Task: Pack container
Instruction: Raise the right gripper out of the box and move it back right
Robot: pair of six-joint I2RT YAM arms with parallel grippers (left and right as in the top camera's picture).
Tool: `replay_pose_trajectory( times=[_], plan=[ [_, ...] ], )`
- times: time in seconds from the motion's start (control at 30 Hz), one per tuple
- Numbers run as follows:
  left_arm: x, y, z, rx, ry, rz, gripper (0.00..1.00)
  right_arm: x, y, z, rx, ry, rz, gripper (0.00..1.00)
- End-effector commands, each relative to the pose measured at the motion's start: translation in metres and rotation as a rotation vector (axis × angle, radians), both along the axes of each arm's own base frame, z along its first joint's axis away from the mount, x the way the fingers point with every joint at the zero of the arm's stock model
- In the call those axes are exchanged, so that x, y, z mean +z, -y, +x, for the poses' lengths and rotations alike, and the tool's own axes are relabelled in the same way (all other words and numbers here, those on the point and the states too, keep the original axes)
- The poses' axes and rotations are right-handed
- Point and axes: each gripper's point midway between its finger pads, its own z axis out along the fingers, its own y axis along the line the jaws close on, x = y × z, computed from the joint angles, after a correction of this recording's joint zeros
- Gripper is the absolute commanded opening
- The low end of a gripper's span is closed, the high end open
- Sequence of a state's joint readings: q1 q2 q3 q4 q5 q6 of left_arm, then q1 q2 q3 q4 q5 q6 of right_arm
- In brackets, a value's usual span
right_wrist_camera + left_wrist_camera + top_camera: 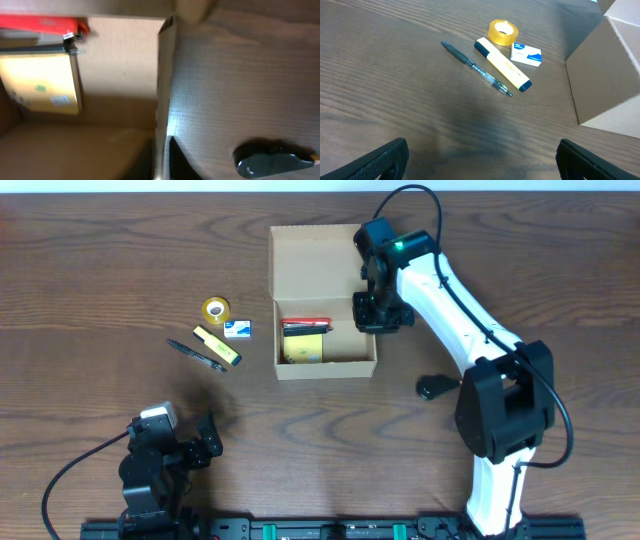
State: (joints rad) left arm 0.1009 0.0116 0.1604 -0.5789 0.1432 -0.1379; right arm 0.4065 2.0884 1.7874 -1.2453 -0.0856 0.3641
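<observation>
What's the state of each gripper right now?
Left gripper: open, holding nothing.
Right gripper: at the container's side wall; nearly shut; cannot tell whether it is opening or closing.

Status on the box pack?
Left gripper jaws open, empty. Right gripper at container's right wall, jaws nearly shut, jaw motion unclear. Pen, highlighter, tape roll, small white box lie outside, left of it.

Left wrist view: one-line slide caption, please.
Open left gripper above a pen, yellow highlighter, tape roll and small white-and-blue box, with the cardboard container at right.
</observation>
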Motion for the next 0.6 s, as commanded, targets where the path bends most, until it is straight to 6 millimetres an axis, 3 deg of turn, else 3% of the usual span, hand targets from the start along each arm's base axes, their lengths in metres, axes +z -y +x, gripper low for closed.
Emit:
replay_pose_trajectory(
  times=[0.0, 0.03, 0.07, 0.1, 0.2, 0.3, 0.37, 0.4, 0.57],
  plan=[
    [-0.002, 0.001, 0.000, -0.007, 0.000, -0.002, 0.95, -0.006, -0.008, -0.006, 0.009, -0.030, 0.013, 0.33],
    [-0.002, 0.002, 0.000, -0.008, 0.000, -0.002, 0.95, -0.006, -0.008, -0.006, 0.005, -0.030, 0.013, 0.56],
    [-0.002, 0.001, 0.000, -0.007, 0.000, -0.002, 0.95, -0.006, -0.009, -0.006, -0.008, -0.031, 0.013, 0.94],
    [-0.002, 0.002, 0.000, -0.008, 0.000, -0.002, 0.95, -0.005, -0.009, -0.006, -0.020, -0.031, 0.017, 0.99],
    [-0.002, 0.002, 0.000, -0.008, 0.000, -0.002, 0.95, 0.004, -0.012, -0.004, -0.050, -0.016, 0.035, 0.99],
    [-0.002, 0.002, 0.000, -0.008, 0.000, -0.002, 0.95, 0.027, -0.016, 0.005, -0.052, 0.048, 0.065, 0.99],
    [-0.002, 0.002, 0.000, -0.008, 0.000, -0.002, 0.95, 0.053, -0.020, 0.014, -0.050, 0.119, 0.099, 0.99],
    [-0.002, 0.002, 0.000, -0.008, 0.000, -0.002, 0.95, 0.076, -0.022, 0.020, -0.049, 0.176, 0.126, 0.99],
    [-0.002, 0.002, 0.000, -0.008, 0.000, -0.002, 0.95, 0.142, -0.024, 0.027, -0.047, 0.339, 0.201, 0.99]
  ],
)
